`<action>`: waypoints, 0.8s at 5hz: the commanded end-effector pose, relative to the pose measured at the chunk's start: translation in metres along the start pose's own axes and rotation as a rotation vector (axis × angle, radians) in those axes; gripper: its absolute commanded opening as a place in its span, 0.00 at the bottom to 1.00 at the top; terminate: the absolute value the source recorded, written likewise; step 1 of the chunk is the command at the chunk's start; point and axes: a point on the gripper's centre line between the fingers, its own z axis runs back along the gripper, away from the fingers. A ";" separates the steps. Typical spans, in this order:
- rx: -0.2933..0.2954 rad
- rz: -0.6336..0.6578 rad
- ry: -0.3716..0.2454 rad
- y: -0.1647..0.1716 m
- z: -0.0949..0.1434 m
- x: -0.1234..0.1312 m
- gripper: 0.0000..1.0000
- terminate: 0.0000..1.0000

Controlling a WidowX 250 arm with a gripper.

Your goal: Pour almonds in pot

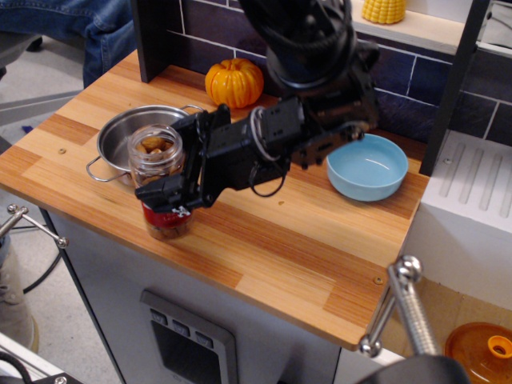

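While the arm is reaching in from the upper right, its end effector (168, 164) is clamping around the middle of the jar (158, 182), one black finger (166, 194) crossing the red label and the other sitting at the jar's far side. Jar is standing upright near the front left edge of the tabletop (288, 264), lid off, almonds (154, 146) showing at the open mouth. Pot (136, 144) is sitting just behind the jar, partly hidden by it. Pumpkin (234, 82) is resting by the back wall, well apart from the jar. Blue bowl (368, 168) is lying to the right, the arm's bulk overlapping its left rim. Wooden surface ahead of the jar is lying open.
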 end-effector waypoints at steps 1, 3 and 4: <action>-0.059 -0.010 -0.418 0.013 0.039 -0.004 0.00 0.00; -0.206 -0.170 -0.830 0.028 0.049 -0.004 0.00 0.00; -0.297 -0.230 -1.056 0.041 0.047 -0.012 0.00 0.00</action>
